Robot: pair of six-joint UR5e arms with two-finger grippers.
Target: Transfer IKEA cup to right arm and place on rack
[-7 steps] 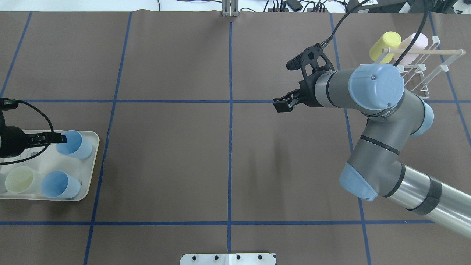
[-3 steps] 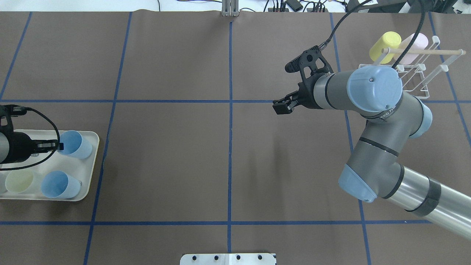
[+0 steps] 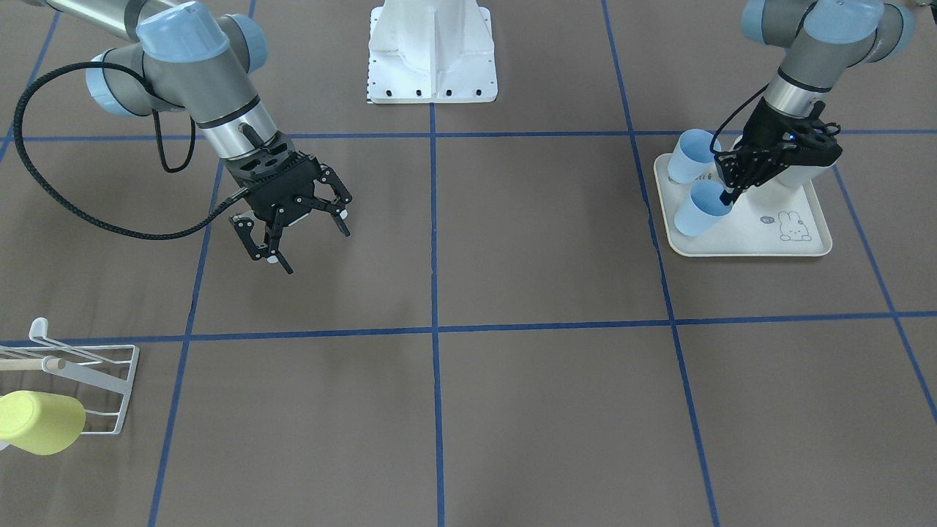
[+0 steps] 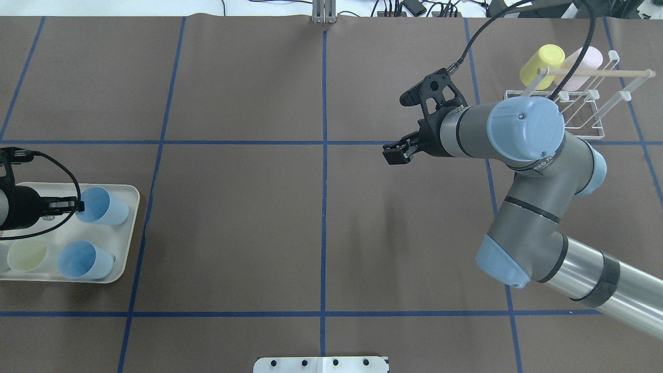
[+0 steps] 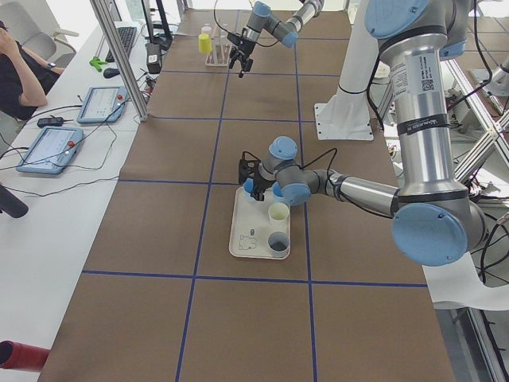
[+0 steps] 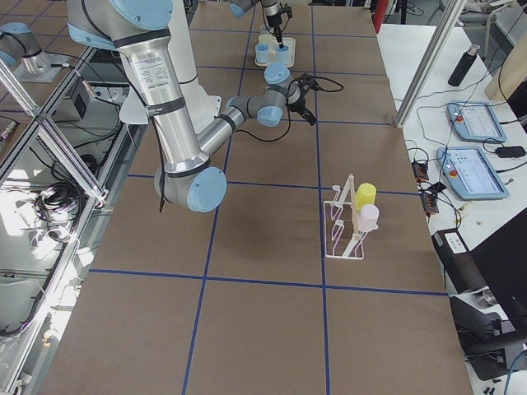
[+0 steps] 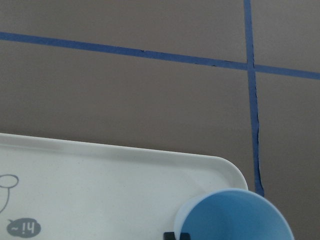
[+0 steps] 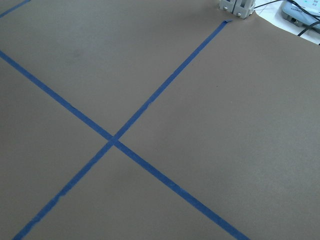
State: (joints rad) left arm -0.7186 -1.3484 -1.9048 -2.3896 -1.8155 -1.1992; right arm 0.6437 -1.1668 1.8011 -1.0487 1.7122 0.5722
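My left gripper (image 4: 77, 206) is at the near rim of a light blue cup (image 4: 102, 205) on the cream rabbit-print tray (image 4: 129, 228). Its fingers stand close together, pinching the rim. The front-facing view shows the same grip (image 3: 728, 196) on the cup (image 3: 695, 212). The left wrist view shows the cup's mouth (image 7: 235, 220) at the bottom edge. My right gripper (image 4: 396, 151) is open and empty above the table's middle right, also seen from the front (image 3: 293, 234). The white wire rack (image 4: 582, 106) with a wooden dowel stands at the far right.
A yellow cup (image 4: 541, 65) and a pink cup (image 4: 582, 65) hang on the rack. A second blue cup (image 4: 83, 259) and a pale yellow cup (image 4: 27, 255) stand on the tray. Blue tape lines cross the brown table.
My left gripper has come down slightly and closed, and the blue cup has shifted a little with it. My right gripper has drifted slightly left.
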